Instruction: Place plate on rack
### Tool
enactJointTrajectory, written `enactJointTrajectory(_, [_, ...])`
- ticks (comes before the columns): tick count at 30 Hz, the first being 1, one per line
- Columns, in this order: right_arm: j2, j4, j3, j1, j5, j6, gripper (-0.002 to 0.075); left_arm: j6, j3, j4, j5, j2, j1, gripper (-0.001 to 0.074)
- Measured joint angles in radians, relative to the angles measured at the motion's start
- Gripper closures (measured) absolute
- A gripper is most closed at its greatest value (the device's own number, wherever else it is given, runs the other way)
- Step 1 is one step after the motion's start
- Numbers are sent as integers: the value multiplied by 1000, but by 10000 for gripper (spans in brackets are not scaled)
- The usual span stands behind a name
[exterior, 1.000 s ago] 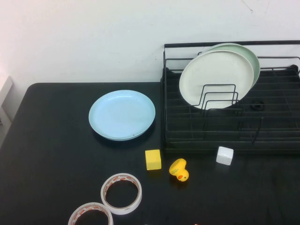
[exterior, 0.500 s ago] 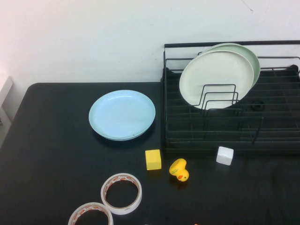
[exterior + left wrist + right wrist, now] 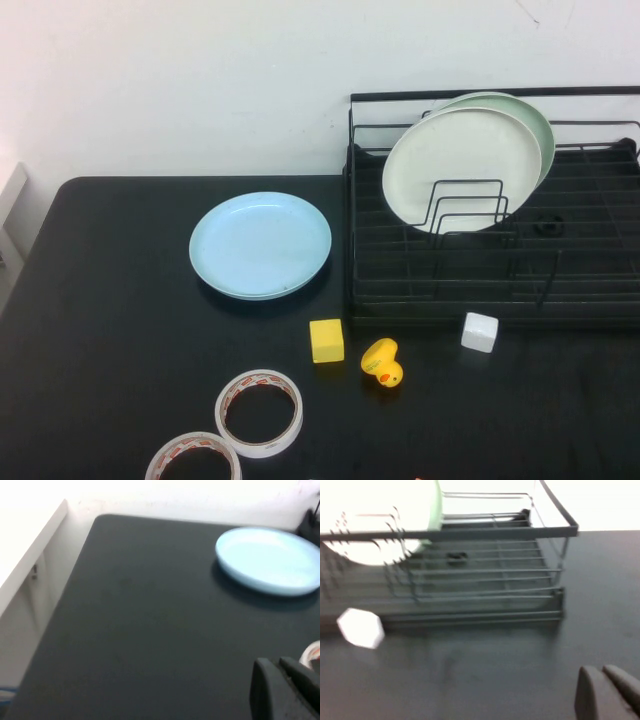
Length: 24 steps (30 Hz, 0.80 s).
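Note:
The light sky-blue plate (image 3: 261,244) lies flat on the black table, left of the black wire rack (image 3: 480,290). It also shows in the left wrist view (image 3: 267,560). The rack also shows in the right wrist view (image 3: 485,575). Neither arm shows in the high view. My left gripper (image 3: 278,666) is shut and empty, well above the table's near left part, well short of the plate. My right gripper (image 3: 601,672) is shut and empty, over the table in front of the rack's right end.
A cream-white plate (image 3: 462,168) and a pale green plate (image 3: 528,115) stand in the rack. A yellow cube (image 3: 326,340), a rubber duck (image 3: 382,363), a white cube (image 3: 479,331) and two tape rolls (image 3: 259,412) lie near the front. A white wall is behind.

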Motion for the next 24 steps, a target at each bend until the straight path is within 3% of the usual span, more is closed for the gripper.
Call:
enactJointTrajectory(4, [0, 205, 0, 0, -24, 3, 728, -37, 2, -118, -84, 0, 0, 737])
enactJointTrajectory(12, [0, 598, 2, 0, -41, 44, 728, -207, 2, -625, -230, 0, 0, 737])
enactJointTrajectory(24, [0, 689, 2, 0, -82, 44, 728, -224, 2, -999, -315, 0, 0, 737])
